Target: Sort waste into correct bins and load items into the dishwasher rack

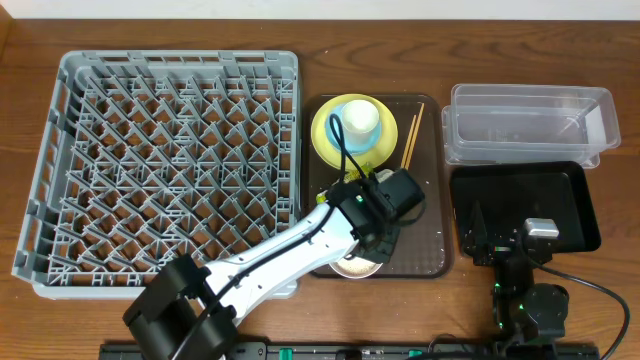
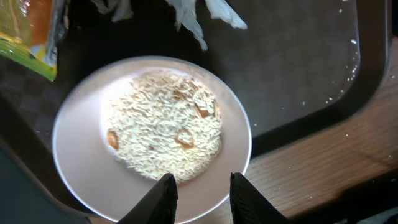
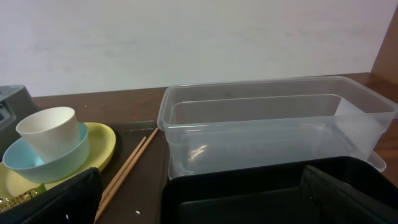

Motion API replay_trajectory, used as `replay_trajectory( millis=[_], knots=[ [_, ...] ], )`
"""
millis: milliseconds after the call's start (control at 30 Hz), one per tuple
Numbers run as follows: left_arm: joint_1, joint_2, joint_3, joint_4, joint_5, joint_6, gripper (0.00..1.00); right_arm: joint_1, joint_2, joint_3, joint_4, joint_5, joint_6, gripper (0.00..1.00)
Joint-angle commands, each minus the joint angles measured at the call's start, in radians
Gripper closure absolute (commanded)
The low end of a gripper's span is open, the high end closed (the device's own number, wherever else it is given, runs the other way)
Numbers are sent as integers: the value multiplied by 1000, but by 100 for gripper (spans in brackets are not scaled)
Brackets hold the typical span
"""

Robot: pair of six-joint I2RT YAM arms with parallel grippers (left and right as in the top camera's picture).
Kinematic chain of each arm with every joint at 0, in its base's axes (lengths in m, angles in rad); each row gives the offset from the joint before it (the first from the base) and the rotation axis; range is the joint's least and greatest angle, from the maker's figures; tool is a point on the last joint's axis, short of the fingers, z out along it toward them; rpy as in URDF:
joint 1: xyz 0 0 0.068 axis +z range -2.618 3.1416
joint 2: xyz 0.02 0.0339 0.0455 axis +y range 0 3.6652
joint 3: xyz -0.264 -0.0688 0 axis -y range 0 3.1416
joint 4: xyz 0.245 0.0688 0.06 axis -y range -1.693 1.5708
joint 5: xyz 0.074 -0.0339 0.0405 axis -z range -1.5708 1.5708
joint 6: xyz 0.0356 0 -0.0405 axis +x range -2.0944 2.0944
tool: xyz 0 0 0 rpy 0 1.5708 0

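My left gripper [image 2: 202, 190] hangs over the near rim of the small white bowl [image 2: 74, 137], which holds pale beige crumbs [image 2: 165, 124]. Its jaws stand apart astride the rim, one finger over the inside and one outside, gripping nothing. Behind the bowl lie the green-and-yellow wrapper [image 2: 31, 31] and the white tissue [image 2: 199, 15]. The yellow plate [image 1: 325, 130] carries the light blue bowl [image 1: 340, 108] and the cream cup [image 1: 360, 122], with the chopsticks [image 1: 412, 135] beside them. My right gripper [image 3: 205, 199] is wide open and empty at the black tray [image 3: 249, 193], before the clear tub [image 3: 267, 124].
The grey dishwasher rack [image 1: 170, 160] fills the left of the table. The brown serving tray [image 1: 430, 200] sits in the middle, with all the dishes and waste on it. The clear tub [image 1: 530, 120] and the black tray [image 1: 560, 200] lie at the right.
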Motion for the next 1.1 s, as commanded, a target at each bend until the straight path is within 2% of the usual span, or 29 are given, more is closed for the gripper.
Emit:
replay_trajectory(
  millis=[0, 133, 267, 500, 667, 900, 967, 1067],
  knots=[
    [-20, 4, -8, 2, -54, -58, 69, -4, -6, -2, -2, 13, 12, 1],
    [-50, 4, -8, 19, -117, -68, 69, -4, -6, -2, -2, 13, 12, 1],
    [-67, 4, -8, 49, -117, -67, 69, -4, -6, -2, -2, 13, 12, 1],
    [-28, -29, 6, 22, -154, -66, 69, -4, -6, -2, -2, 13, 12, 1],
    [90, -165, 43, -24, -170, -3, 67, -4, -6, -2, -2, 13, 12, 1],
    [319, -395, 43, -22, -152, -6, 61, -4, -6, -2, -2, 13, 12, 1],
    [364, -444, 43, -20, -134, -6, 57, -4, -6, -2, -2, 13, 12, 1],
    [398, -461, 65, -9, -117, -5, 57, -4, -6, -2, -2, 13, 12, 1]
  ],
)
